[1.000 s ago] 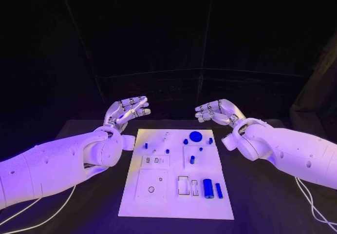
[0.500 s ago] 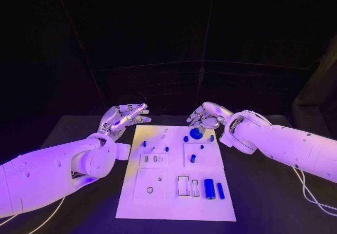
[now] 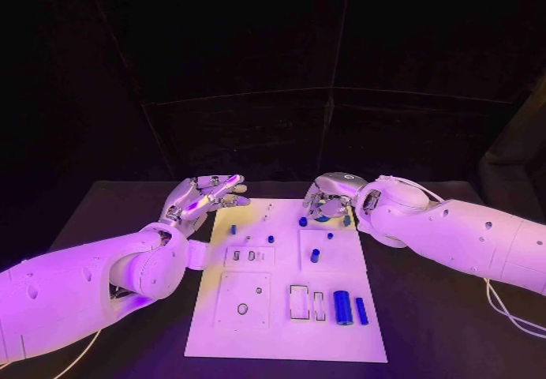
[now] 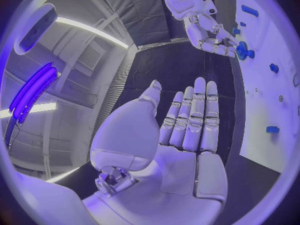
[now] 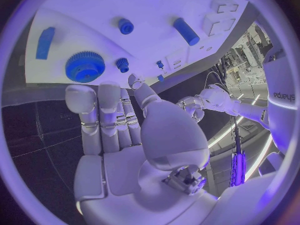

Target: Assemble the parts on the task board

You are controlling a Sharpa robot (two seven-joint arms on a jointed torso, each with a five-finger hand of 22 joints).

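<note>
- Black table, dark backdrop behind; white board lies in the middle of it.
- Left hand hovers off the board's far-left corner, palm sideways, fingers straight and close together, holding nothing. Left wrist view confirms a bare palm.
- Board, left half: small blue pegs near the far end, then two square recessed plates toward the near end.
- Board, centre: blue peg stands in the right-hand square plate.
- Board, near right: big blue cylinder and a slimmer blue bar lie side by side beside two rectangular slots.
- Blue gear sits at the board's far end, right of centre; in the head view it's mostly hidden under the right hand.
- Right hand hangs over the gear, fingers curled down toward it. Right wrist view shows fingers bent, together, tips just short of the gear, nothing gripped. Contact: can't tell.
</note>
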